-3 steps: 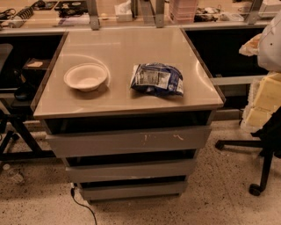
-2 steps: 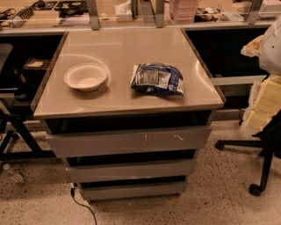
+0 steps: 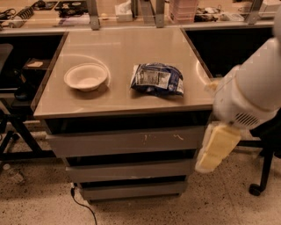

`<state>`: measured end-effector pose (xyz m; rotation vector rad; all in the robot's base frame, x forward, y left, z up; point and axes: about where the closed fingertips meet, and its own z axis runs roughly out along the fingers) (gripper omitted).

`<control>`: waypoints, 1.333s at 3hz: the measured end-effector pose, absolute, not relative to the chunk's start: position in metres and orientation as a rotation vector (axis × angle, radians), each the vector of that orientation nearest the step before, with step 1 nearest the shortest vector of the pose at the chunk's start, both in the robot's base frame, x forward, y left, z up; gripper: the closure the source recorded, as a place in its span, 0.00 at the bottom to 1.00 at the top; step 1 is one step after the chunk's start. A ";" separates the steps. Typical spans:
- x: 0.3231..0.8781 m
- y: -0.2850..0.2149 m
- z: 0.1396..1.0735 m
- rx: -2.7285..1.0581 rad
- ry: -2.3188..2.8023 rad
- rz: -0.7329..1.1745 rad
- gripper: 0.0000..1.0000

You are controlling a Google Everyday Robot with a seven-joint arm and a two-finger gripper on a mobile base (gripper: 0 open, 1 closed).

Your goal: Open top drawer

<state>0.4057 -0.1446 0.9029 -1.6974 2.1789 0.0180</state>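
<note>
The top drawer point(image 3: 125, 141) is the widest of three grey drawers under the tabletop. Its flat front carries small pale scratch marks right of the middle, and it looks pushed in. My gripper point(image 3: 216, 150), pale yellow below the white arm point(image 3: 250, 94), hangs at the right end of the top drawer's front, by the cabinet's front right corner. I cannot tell whether it touches the drawer. The two narrower drawers point(image 3: 131, 170) sit below.
A white bowl point(image 3: 86, 77) and a blue snack bag point(image 3: 157, 79) lie on the tabletop point(image 3: 123, 44). An office chair base point(image 3: 263, 176) stands at the right. A black cable point(image 3: 83, 205) runs on the floor at the lower left. A cluttered bench point(image 3: 131, 11) is behind.
My arm has swung in from the right edge toward the cabinet, and the gripper now hangs at the right end of the top drawer. The drawers, bowl and bag have not moved.
</note>
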 end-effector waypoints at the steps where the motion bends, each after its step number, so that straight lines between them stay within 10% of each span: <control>1: 0.391 -0.108 0.837 -1.758 2.194 0.115 0.00; 4: 0.386 -0.084 0.760 -1.788 2.264 0.189 0.00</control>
